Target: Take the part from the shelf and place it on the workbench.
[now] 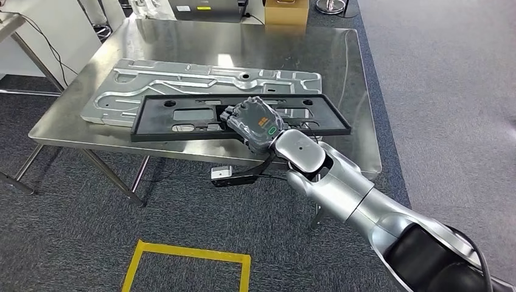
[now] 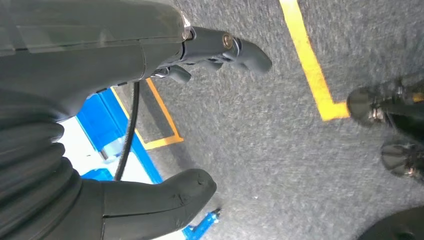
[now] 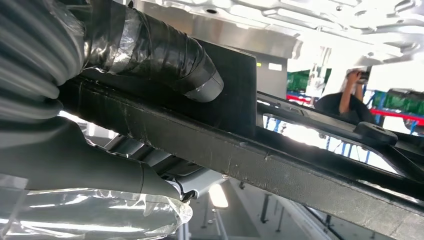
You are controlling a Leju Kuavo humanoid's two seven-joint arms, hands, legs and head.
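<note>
Part: a flat black rectangular plastic frame (image 1: 182,115) with long cut-out windows and round holes near its ends; matte and scuffed along the edge in the right wrist view. It lies over the near half of the table, its near long edge close to the table's front edge.
Right hand: the grey right hand (image 1: 252,123) grips the frame at the middle of its near edge, fingers curled over the top; in the right wrist view its taped thumb (image 3: 165,55) presses one face and the other fingers close on the opposite face.
Left hand: the left hand (image 2: 150,125) hangs over the floor, thumb and dark fingers apart, holding nothing.
Table: a brushed stainless-steel table (image 1: 341,67) on thin metal legs, shiny and reflective.
Metal panel: a large silver stamped sheet-metal panel (image 1: 201,76) with raised ribs and channels lies flat on the table, partly under the frame's far edge.
Floor: dark grey carpet (image 1: 426,73) with a yellow taped square (image 1: 185,252).
Beyond the table: a brown cardboard box (image 1: 286,11) at its far edge.
</note>
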